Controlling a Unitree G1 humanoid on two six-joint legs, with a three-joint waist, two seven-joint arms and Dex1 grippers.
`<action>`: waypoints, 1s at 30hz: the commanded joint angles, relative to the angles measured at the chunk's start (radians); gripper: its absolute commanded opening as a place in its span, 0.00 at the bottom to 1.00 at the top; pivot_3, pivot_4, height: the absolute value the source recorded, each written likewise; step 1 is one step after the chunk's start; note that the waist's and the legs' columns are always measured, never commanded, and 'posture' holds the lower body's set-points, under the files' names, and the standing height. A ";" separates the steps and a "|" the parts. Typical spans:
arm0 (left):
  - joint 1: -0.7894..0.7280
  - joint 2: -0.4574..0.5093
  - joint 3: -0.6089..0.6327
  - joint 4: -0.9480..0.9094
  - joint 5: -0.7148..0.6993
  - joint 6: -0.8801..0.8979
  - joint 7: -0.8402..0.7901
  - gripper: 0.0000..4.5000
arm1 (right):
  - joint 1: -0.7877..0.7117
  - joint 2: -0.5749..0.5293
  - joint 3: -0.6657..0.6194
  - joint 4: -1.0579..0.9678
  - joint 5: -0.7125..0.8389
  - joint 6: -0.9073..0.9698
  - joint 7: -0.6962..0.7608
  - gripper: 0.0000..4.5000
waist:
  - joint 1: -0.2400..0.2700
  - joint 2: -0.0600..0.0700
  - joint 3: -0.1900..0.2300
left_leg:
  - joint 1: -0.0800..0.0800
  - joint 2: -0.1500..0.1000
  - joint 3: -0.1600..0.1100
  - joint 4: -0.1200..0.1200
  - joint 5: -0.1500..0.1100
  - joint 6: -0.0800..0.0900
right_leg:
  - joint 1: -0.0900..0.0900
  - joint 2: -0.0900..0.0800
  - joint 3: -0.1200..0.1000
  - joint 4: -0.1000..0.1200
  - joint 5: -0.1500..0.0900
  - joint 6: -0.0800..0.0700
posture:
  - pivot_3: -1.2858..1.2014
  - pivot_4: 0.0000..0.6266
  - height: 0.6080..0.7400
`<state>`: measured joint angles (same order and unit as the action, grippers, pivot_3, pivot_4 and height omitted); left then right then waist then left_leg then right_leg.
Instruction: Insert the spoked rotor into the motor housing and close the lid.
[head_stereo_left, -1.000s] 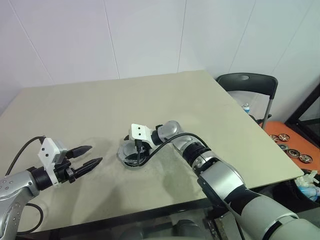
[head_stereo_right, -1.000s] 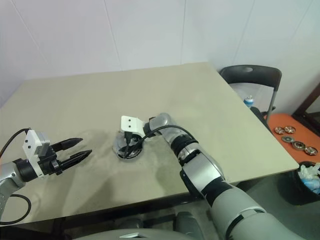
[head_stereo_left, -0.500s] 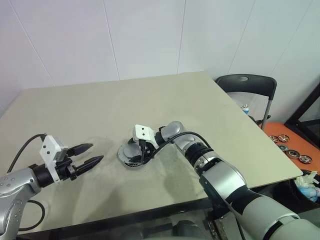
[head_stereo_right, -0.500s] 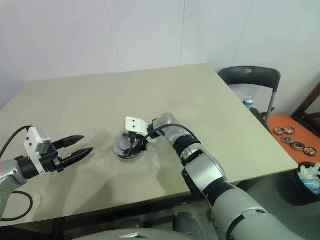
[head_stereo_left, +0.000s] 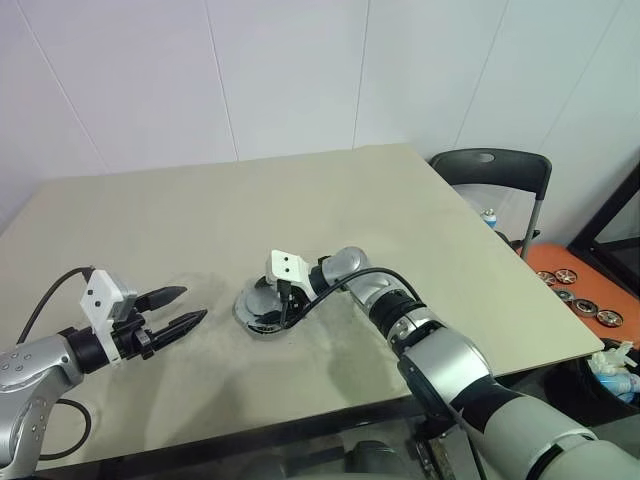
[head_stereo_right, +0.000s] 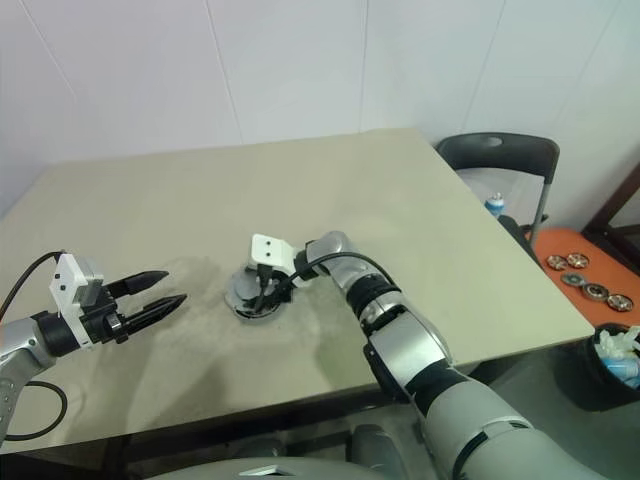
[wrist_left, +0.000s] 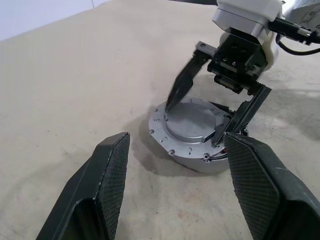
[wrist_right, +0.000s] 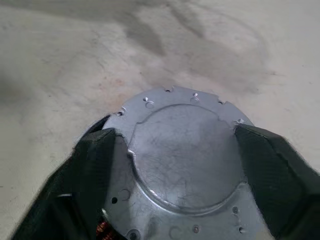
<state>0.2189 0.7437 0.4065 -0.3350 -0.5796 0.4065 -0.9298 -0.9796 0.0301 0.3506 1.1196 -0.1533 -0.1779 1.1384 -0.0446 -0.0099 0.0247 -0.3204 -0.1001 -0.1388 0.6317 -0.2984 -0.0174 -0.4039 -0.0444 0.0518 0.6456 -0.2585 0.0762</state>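
The lid (wrist_right: 180, 160), a silver-grey disc with a raised round centre, lies on top of the motor housing (head_stereo_left: 258, 312) near the middle of the table. Copper windings (wrist_right: 102, 231) peek out under the lid's rim. My right gripper (wrist_right: 175, 132) reaches over the stack from the right and points down. Its two black fingers (wrist_left: 182, 82) stand open on opposite sides of the lid's raised centre. The spoked rotor is hidden. My left gripper (head_stereo_left: 193, 304) hovers open and empty to the left of the stack, pointing at it, well apart from it.
The beige table (head_stereo_left: 200, 200) ends close in front of the stack and at the right. Beyond the right edge stands a black folding chair (head_stereo_left: 495, 165). An orange tray (head_stereo_left: 580, 290) with round parts and a bin (head_stereo_left: 615, 365) are on the floor.
The right gripper's fingers are still open around the lid's raised centre. The left arm and the stack have stayed put.
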 joint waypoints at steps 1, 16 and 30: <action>-0.019 0.005 0.003 -0.013 -0.002 -0.008 0.005 0.71 | 0.016 -0.005 0.021 0.006 -0.035 0.011 -0.013 0.58 | 0.000 0.000 0.000 | 0.000 0.000 0.000 0.000 0.000 0.000 | 0.000 0.000 0.000 0.000 0.000 0.000 | 0.52 0.00 1.00; -0.056 -0.001 -0.024 0.015 0.009 -0.021 0.013 0.71 | 0.001 -0.018 0.002 -0.007 -0.019 0.035 -0.001 0.58 | 0.002 0.000 0.000 | 0.000 0.000 0.000 0.000 0.000 0.000 | 0.000 0.000 0.000 0.000 0.000 0.000 | 0.52 0.00 1.00; 0.107 0.081 -0.015 0.021 0.112 -0.131 -0.105 0.71 | 0.011 0.018 0.001 -0.038 -0.014 0.045 -0.001 0.58 | 0.000 0.001 0.001 | -0.001 0.001 0.000 -0.002 0.000 0.000 | -0.001 0.000 0.000 0.000 0.000 0.000 | 0.52 0.00 1.00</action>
<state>0.3223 0.8070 0.3724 -0.3163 -0.5060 0.3353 -1.0149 -0.9749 0.0399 0.3393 1.0927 -0.1531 -0.1370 1.1371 -0.0450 -0.0089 0.0253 -0.3213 -0.0993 -0.1387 0.6295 -0.2984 -0.0178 -0.4049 -0.0441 0.0520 0.6451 -0.2588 0.0759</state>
